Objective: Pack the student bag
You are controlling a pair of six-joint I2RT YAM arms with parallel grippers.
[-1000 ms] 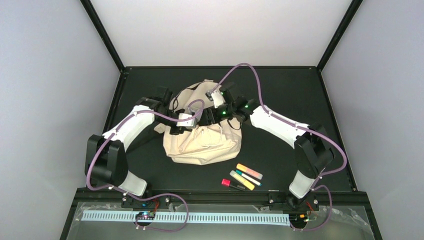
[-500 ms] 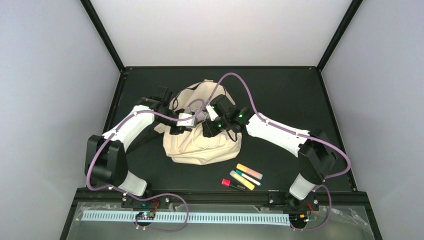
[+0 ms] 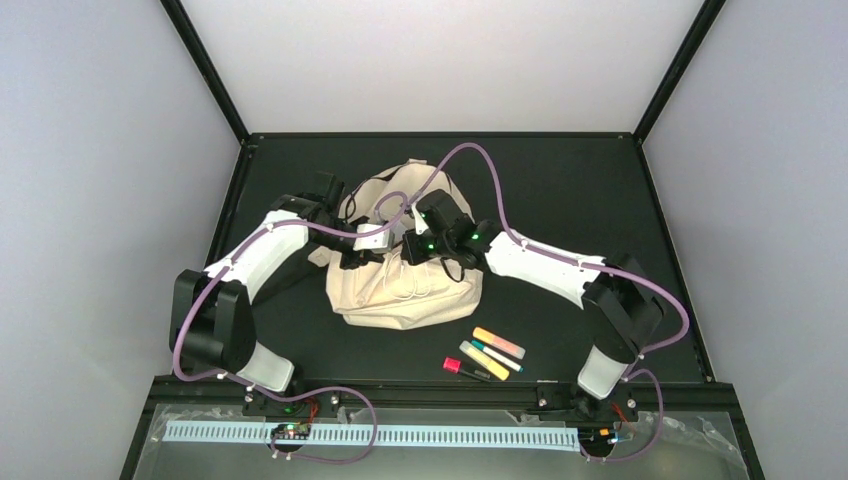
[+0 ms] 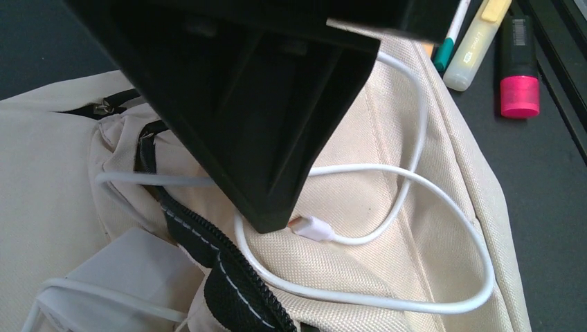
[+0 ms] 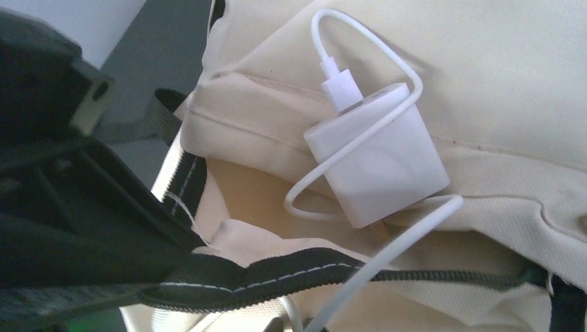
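Student bag mid-bench, zipper open. Right jaws have swung from bag's near side to over its mouth; width: can't tell. Left jaws shut at zipper edge. Charger beside mouth, cable looping over bag front; probably going in next. Markers off bag's near side.

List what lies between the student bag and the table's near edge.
The top view shows four pens there: an orange highlighter, a yellow highlighter, a green-and-white pen and a pink-and-black marker, on the table clear of the student bag.

Cream student bag, black white-stitched zipper, white charger, white cable, pink-and-black highlighter
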